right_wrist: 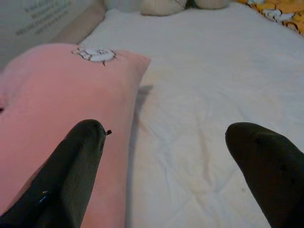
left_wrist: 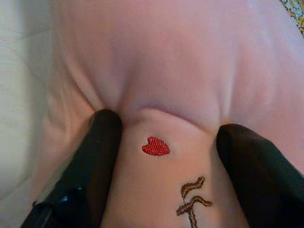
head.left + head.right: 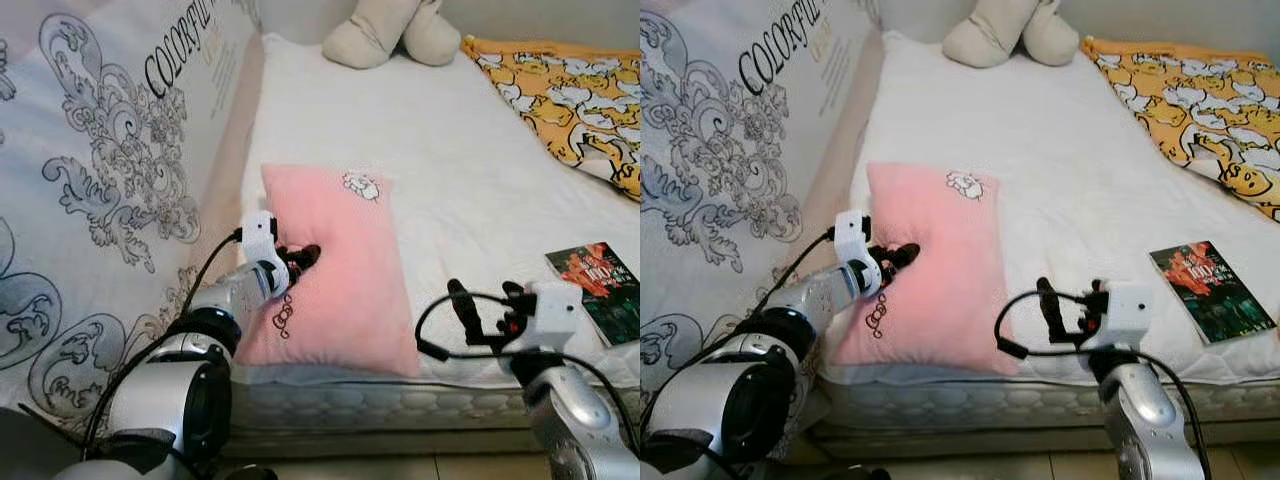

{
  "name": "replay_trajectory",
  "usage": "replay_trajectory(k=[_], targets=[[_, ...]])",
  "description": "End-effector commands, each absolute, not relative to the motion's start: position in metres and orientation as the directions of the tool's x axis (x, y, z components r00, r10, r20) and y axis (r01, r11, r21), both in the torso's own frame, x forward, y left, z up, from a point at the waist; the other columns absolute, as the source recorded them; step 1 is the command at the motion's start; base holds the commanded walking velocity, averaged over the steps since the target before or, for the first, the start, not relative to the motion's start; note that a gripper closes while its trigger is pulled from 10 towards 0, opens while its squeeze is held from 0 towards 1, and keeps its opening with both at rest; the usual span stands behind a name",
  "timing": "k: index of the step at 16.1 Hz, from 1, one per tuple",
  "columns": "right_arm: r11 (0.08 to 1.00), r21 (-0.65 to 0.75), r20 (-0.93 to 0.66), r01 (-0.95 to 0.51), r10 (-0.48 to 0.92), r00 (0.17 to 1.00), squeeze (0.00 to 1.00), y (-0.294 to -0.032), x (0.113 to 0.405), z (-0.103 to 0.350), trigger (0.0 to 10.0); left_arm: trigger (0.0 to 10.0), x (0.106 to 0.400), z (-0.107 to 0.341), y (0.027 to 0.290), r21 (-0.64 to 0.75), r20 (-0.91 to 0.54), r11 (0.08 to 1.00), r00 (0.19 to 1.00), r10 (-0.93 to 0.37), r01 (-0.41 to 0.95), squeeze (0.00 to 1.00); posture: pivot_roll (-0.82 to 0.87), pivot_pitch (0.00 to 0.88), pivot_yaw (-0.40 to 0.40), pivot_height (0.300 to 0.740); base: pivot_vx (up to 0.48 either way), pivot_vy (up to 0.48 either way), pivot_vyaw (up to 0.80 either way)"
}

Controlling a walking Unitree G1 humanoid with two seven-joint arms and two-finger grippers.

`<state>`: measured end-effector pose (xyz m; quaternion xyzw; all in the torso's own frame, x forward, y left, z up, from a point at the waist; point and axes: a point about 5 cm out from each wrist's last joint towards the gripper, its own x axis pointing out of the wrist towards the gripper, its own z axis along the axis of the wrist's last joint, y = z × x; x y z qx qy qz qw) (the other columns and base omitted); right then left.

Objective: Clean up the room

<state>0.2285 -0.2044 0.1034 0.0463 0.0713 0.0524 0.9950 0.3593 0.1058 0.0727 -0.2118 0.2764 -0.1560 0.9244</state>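
In the left eye view, a soft pink rectangular pillow (image 3: 340,270) lies on the white quilted mattress of the bed (image 3: 450,170), close to the bed's left edge and front edge. The left gripper (image 3: 300,262) presses into the pillow's left side, its jaws sunk into the fabric near a small brown embroidered mark. A white upright panel with grey scroll ornaments and black lettering (image 3: 110,180) stands along the bed's left side. At the head of the bed sits a beige plush toy (image 3: 390,30), and a yellow blanket printed with white cartoon figures (image 3: 570,95) covers the far right corner. A dark-covered book with red print (image 3: 600,290) lies near the bed's right front edge.

In the right eye view, the right gripper (image 3: 1065,310) hovers over the front edge of the mattress, just right of the pillow and apart from it, between the pillow and the book.

In the left wrist view, the two black fingers (image 2: 99,156) pinch a fold of pink fabric between them, a small red embroidered shape lying in the gathered cloth.

In the right wrist view, the right jaws stand spread wide with nothing between them, one finger (image 1: 80,161) in front of the pillow's corner, the other over bare white mattress.
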Motion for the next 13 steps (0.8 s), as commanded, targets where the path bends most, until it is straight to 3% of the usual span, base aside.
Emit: replay_trajectory(k=[1, 6, 13], targets=[[0.989, 0.097, -0.144, -0.111, 0.124, 0.982, 0.0, -0.202, 0.233, 0.104, 10.0, 0.0, 0.348, 0.057, 0.1, -0.491, -0.494, 0.855, 0.754, -0.433, 0.168, 0.0, -0.22, 0.0, -0.006, 0.74, 0.0, 0.0, 0.0], [0.987, 0.101, -0.173, -0.128, 0.144, 0.974, 0.0, -0.2, 0.23, 0.096, 10.0, 0.0, 0.347, 0.055, 0.105, -0.455, -0.468, 0.867, 0.773, -0.429, 0.206, 0.0, -0.22, 0.0, -0.01, 0.74, 0.0, 0.0, 0.0], [0.984, 0.101, -0.183, -0.147, 0.163, 0.969, 0.0, -0.196, 0.231, 0.092, 10.0, 0.0, 0.351, 0.063, 0.102, -0.543, -0.405, 0.807, 0.769, -0.495, 0.233, 0.0, -0.22, 0.0, -0.003, 0.74, 0.0, 0.0, 0.0]])
